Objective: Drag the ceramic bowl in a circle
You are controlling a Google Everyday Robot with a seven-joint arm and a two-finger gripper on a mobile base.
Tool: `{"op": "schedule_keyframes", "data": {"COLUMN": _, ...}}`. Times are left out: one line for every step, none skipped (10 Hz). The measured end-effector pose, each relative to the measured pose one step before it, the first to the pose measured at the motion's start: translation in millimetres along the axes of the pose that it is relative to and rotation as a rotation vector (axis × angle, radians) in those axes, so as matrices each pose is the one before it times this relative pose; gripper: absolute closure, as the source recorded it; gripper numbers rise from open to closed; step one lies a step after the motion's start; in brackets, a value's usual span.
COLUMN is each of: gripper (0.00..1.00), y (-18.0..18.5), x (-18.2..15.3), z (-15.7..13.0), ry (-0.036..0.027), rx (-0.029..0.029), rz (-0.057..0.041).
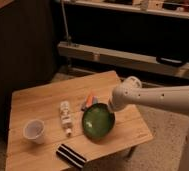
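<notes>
The circling drag is judged in hand. The end effector (pixel 110 106) is set at the ceramic bowl (pixel 97 123) rim, its grip not discernible — a steady curved pull across the table (pixel 38 102) is called for.

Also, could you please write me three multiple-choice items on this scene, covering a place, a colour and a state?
1. Where is the gripper? A high in the air; B at the ceramic bowl's far-right rim; C out of view.
2. The ceramic bowl is: A white; B red; C dark green.
3. The small bottle is: A lying down; B upright; C in the bowl.
Answers: B, the arm ends at that rim; C, its glossy inside is green; A, it lies flat on the table.
</notes>
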Motion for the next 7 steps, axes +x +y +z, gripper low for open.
{"op": "schedule_keyframes", "data": {"gripper": 1.00, "y": -18.99, "x": -2.50, "z": 9.01, "ry": 0.02190, "rx": 0.00765, "rz": 0.04475}}
{"op": "schedule_keyframes", "data": {"gripper": 1.00, "y": -17.59, "x": 4.24, "z": 8.28, "ry": 0.02049, "rx": 0.00904, "rz": 0.03740}}
{"op": "schedule_keyframes", "data": {"gripper": 1.00, "y": -14.60, "x": 6.83, "z": 5.67, "ry": 0.01310, "rx": 0.00769, "rz": 0.02804}}
{"op": "schedule_keyframes", "data": {"gripper": 1.00, "y": -24.34, "x": 15.91, "z": 5.88, "ry": 0.01692, "rx": 0.01131, "rz": 0.04157}}
{"op": "schedule_keyframes", "data": {"gripper": 1.00, "y": -24.38, "x": 16.50, "z": 2.75, "ry": 0.00921, "rx": 0.01288, "rz": 0.03060}}
{"op": "schedule_keyframes", "data": {"gripper": 1.00, "y": -17.05, "x": 10.56, "z": 0.54, "ry": -0.00309, "rx": 0.00480, "rz": 0.02144}}
{"op": "schedule_keyframes", "data": {"gripper": 1.00, "y": -27.36, "x": 19.14, "z": -3.20, "ry": -0.01411, "rx": 0.00573, "rz": 0.03167}}
